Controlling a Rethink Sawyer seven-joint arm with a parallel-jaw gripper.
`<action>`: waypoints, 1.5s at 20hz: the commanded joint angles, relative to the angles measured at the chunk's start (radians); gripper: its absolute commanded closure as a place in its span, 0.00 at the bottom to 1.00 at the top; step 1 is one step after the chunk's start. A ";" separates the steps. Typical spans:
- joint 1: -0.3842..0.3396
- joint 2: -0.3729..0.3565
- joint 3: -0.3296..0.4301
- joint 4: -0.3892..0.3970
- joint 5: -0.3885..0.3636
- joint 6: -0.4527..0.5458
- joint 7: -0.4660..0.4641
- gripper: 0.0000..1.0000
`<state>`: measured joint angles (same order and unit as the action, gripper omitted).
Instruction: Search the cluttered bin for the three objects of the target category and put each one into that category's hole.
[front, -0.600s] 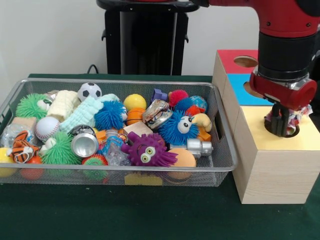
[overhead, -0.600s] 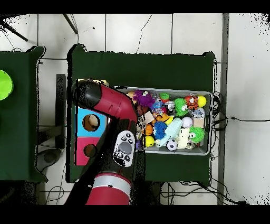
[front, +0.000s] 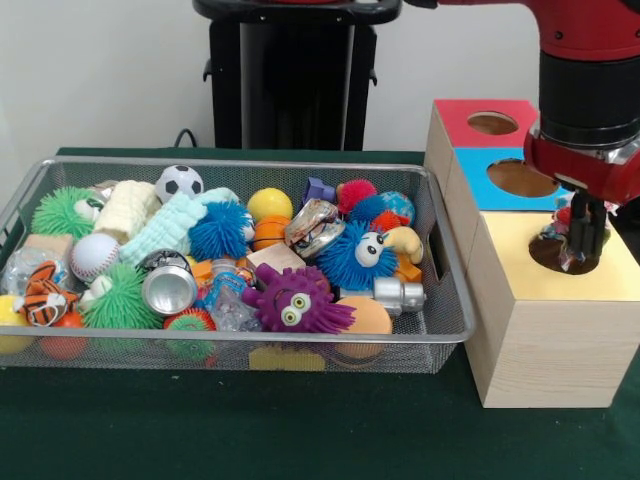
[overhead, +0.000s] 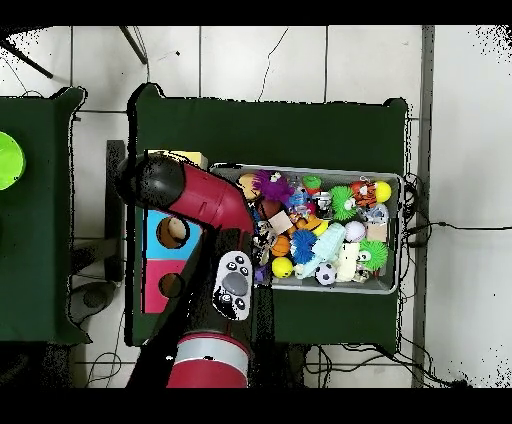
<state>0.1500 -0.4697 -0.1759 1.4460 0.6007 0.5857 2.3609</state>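
Observation:
The wire mesh bin fills the left and middle of the front view, packed with toys; it also shows in the overhead view. My gripper hangs over the hole in the pale yellow box top at the right. A rope toy with coloured strands sits at the hole's mouth, right beside the gripper; I cannot tell whether it is still gripped. No other rope toy shows clearly among the clutter. In the overhead view my arm hides the yellow box and the gripper.
Blue-topped box hole and red-topped box hole lie behind the yellow one. In the bin: a striped plush tiger, spiky pom balls, a purple monster, a metal can, a soccer ball.
My gripper has risen a little and shifted right over the yellow box. The rope toy is still at the gripper's fingers, at the hole's mouth. The bin's contents have not moved.

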 joint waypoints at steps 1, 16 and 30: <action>-0.045 0.006 0.106 0.117 -0.006 0.031 0.091 1.00; -0.020 0.140 0.008 -0.025 -0.079 0.006 0.152 1.00; 0.077 0.288 -0.031 -0.117 0.050 -0.092 0.309 1.00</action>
<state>0.2117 -0.3238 -0.2583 1.3452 0.6040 0.5595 2.3609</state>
